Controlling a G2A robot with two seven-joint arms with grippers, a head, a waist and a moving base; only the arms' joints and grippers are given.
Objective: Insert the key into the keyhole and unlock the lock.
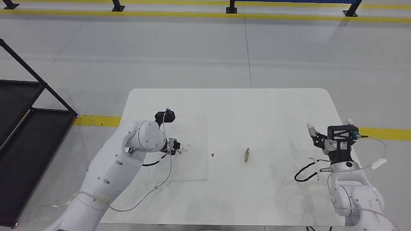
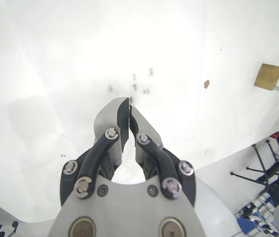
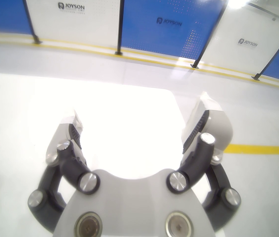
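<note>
The lock [image 1: 246,155] lies near-to-far on the tabletop [image 1: 276,112], right of the left end effector [image 2: 129,102], pinched shut on I can't tell what; the right end effector [image 3: 140,107] gapes empty.

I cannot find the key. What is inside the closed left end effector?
Between the pads of the left end effector a thin grey sliver pokes out, possibly the key. The pads cover the rest.

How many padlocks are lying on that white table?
1. The brass padlock lies near the middle of the white table, on bare surface. Some of the tabletop is out of sight, so another could be hidden.
</note>
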